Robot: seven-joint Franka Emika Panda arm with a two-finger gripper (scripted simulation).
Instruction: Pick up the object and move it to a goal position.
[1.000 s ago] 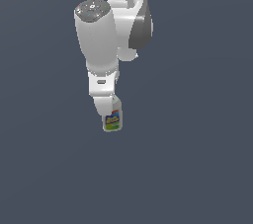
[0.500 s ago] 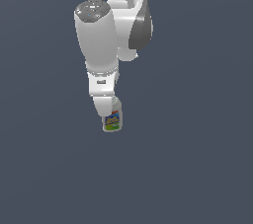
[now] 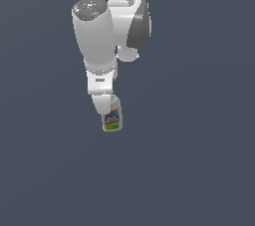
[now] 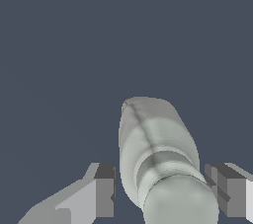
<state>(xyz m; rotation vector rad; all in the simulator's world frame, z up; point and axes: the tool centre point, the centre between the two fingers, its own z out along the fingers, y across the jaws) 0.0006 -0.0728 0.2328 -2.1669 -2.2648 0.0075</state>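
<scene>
The object, a small white bottle [image 3: 112, 119] with a red, blue, yellow and green label, hangs just under the arm's hand in the exterior view. My gripper [image 3: 106, 113] reaches down over its upper part, cap end toward the hand. In the wrist view the bottle [image 4: 155, 144] fills most of the space between the two grey fingers [image 4: 101, 188], with its rounded cap nearest the camera. A thin sliver of background shows beside each finger, but the gripper [image 4: 160, 191] is closed on the bottle and holds it.
A plain dark blue-grey surface [image 3: 199, 170] surrounds the bottle. The white arm's thick upper links [image 3: 99, 36] rise above the hand in the exterior view. Nothing that marks a goal position shows in either view.
The arm's upper link has turned and shifted slightly. The hand and the bottle have moved slightly up and to the left together in the exterior view.
</scene>
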